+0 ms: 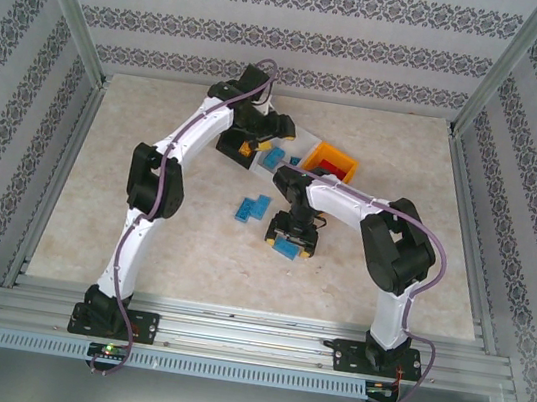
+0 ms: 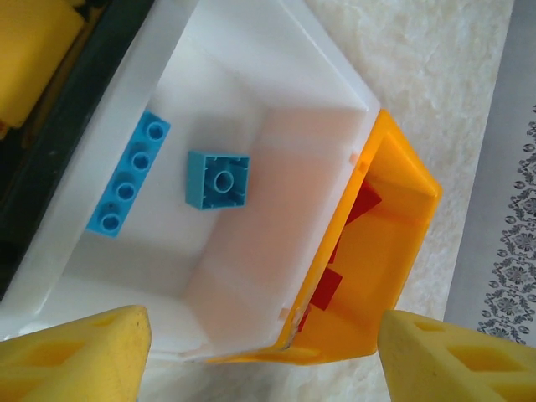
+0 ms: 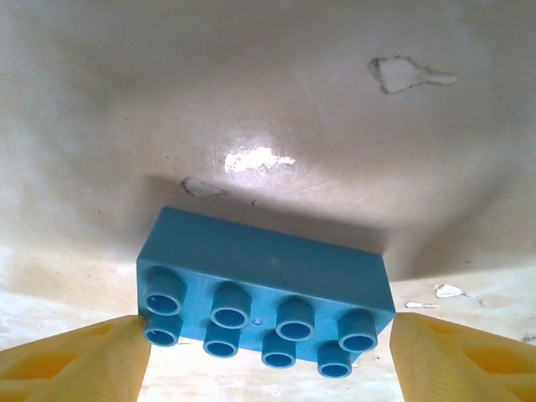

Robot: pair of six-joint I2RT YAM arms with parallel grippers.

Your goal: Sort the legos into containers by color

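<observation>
**Left wrist view: left gripper (image 2: pixel 264 328) above the bins; right gripper (image 3: pixel 268 339) astride a blue eight-stud brick (image 3: pixel 264 289)**

Left wrist view. The white bin (image 2: pixel 251 67) holds two blue pieces. A long blue brick (image 2: pixel 130 176) with two rows of four studs, one hidden by the bin wall, lies studs-up. Its long axis runs along the wall that adjoins the black bin (image 2: pixel 63 126). A square blue brick (image 2: pixel 218 180) lies upside down near the middle of the floor, showing its hollow underside and one round tube. The orange bin (image 2: pixel 402 251), touching the white bin's other side, contains red bricks (image 2: pixel 362 208). The black bin shows yellow bricks (image 2: pixel 29 42) at the picture's corner. The left gripper's yellow fingers (image 2: pixel 84 356) stand wide apart with nothing between them.

Right wrist view. The blue eight-stud brick sits on the pale table (image 3: pixel 276 100), studs toward the camera in two rows of four. Its long axis runs across the picture from one finger to the other, dipping slightly to the right. The surface is smooth, uniform light blue. The right gripper's fingers (image 3: pixel 75 364) flank its two short ends. One touches a corner stud, the other sits just beside the far corner. They do not clamp the brick.

Top external view. The three bins stand in a row under the left gripper. The right gripper hangs nearer the bases, over its brick, with two loose blue bricks (image 1: pixel 252 209) lying together just to its left.
</observation>
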